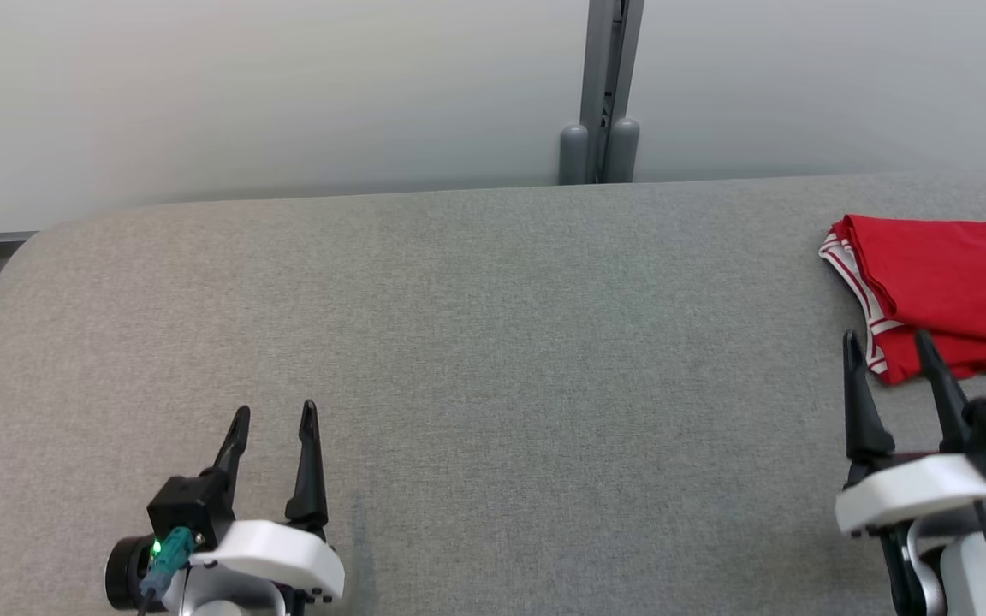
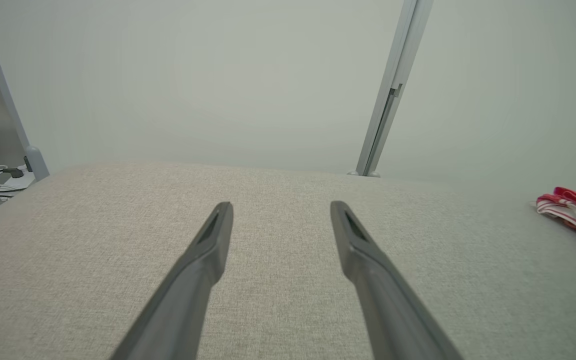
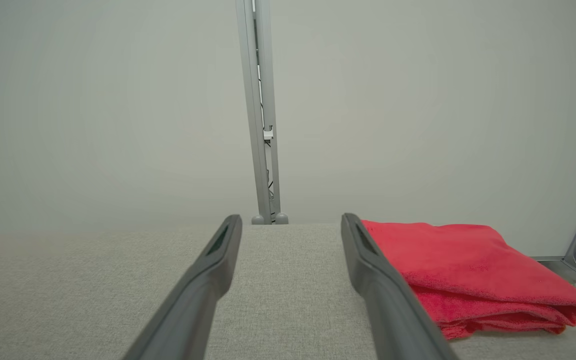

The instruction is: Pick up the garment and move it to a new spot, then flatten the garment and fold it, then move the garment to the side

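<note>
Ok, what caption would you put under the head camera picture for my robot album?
Folded red garment lying at the right edge of the grey table, both arms' jaws open and holding nothing.

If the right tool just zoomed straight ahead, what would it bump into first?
Probably the red garment, lying just ahead of the right tool. It may only graze the cloth's near edge, since depth is unclear.

Red garment with red-and-white striped trim; grey table.
</note>
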Motion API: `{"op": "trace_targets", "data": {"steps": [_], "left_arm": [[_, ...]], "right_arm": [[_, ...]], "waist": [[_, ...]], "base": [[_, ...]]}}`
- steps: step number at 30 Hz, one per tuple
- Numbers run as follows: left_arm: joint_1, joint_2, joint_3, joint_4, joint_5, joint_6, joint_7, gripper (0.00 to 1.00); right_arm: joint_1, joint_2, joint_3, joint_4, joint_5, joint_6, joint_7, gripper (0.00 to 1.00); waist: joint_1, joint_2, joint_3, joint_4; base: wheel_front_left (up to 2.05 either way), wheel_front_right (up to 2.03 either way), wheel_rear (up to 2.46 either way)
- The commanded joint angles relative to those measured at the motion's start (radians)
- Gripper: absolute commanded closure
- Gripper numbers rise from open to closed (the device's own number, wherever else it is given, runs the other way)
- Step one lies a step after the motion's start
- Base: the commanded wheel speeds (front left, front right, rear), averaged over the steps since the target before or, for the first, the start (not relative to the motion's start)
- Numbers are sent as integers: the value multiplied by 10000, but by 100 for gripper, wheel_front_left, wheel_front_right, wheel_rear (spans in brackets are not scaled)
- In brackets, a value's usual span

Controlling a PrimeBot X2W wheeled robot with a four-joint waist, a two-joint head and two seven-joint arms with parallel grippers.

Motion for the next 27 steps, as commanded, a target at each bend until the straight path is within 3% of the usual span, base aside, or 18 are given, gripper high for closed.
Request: {"op": "trace_targets", "data": {"steps": [1,7,27], "left_arm": [[150,16,42,-59,87,-4,-33,0],[488,-34,37,-361,94,-69,-23,0],[842,-77,84,-633,673,1,-24,0]], "right_arm": [[241,-34,41,-171,-13,-3,0,0],[1165,-42,801,-675,1007,-3,32,0],[1746,-21,1025,-586,1195,-3,-71,0]], "waist": [[0,0,-55,73],[0,0,-168,306],[0,0,-400,358]], "base": [[0,0,0],[0,0,0],[0,0,0]]}}
